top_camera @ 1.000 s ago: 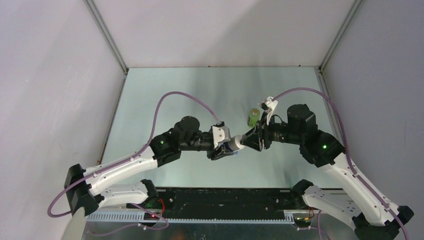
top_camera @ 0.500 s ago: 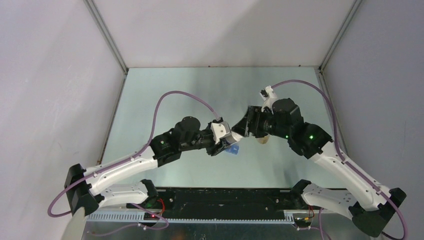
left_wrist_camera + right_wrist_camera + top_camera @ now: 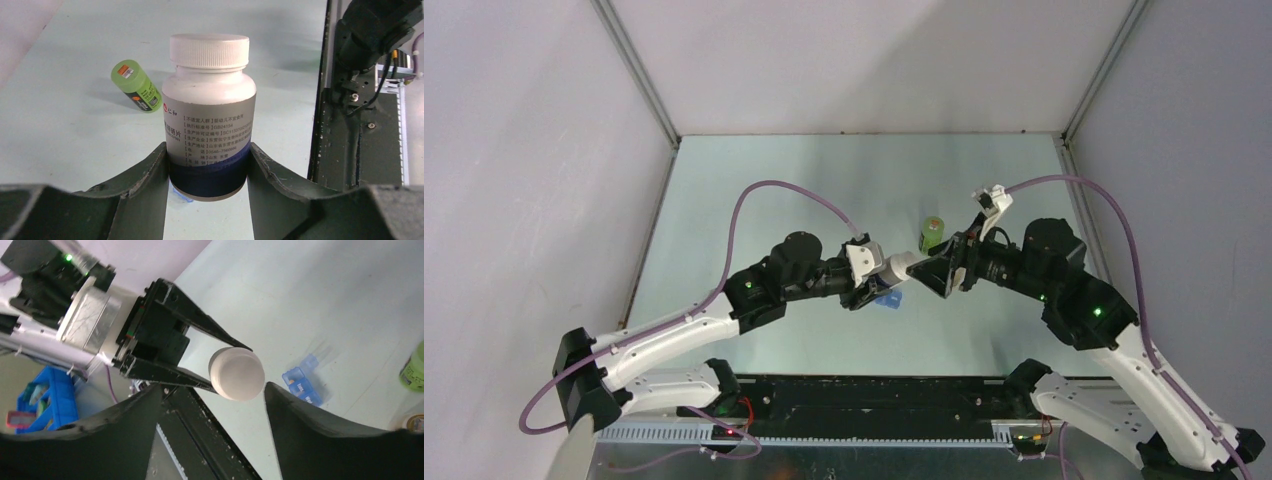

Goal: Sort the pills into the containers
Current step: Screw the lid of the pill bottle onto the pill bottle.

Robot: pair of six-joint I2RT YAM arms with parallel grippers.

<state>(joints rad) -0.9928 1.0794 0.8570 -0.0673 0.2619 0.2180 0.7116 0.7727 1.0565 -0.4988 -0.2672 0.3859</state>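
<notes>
Left claw: my left claw (image 3: 207,152) is clamped on a white plastic pill bottle (image 3: 209,115) with a grey printed label. One finger sits on each side of its lower body.
Why that grip: the pads stay low on the label, so the shoulder and the white ribbed screw cap (image 3: 236,373) stick out free past my fingertips.
Where the bottle is: I hold it in the air above the pale green table (image 3: 60,125), lying about level, with its cap pointing straight at my other arm.
Right claw: my right claw (image 3: 212,388) is spread wide and grips nothing. It faces the cap head on, and the cap sits off-centre in the gap. I cannot tell whether the cap is already between the tips or just ahead of them.
Step, as I judge it: uncapping, with one claw steadying the bottle and the other placed to turn the lid.
Blue box: a small translucent blue pill box (image 3: 301,385) lies on the table just below where my claws meet, probably where the pills go.
Green container: a small green cylindrical container (image 3: 136,86) rests on the table beyond us, apart from both claws.
Next move needs: my right fingers must close squarely on the cap rim.
Risk: the bottle could spin in my left grip, and with the mouth held sideways, pills could spill.
</notes>
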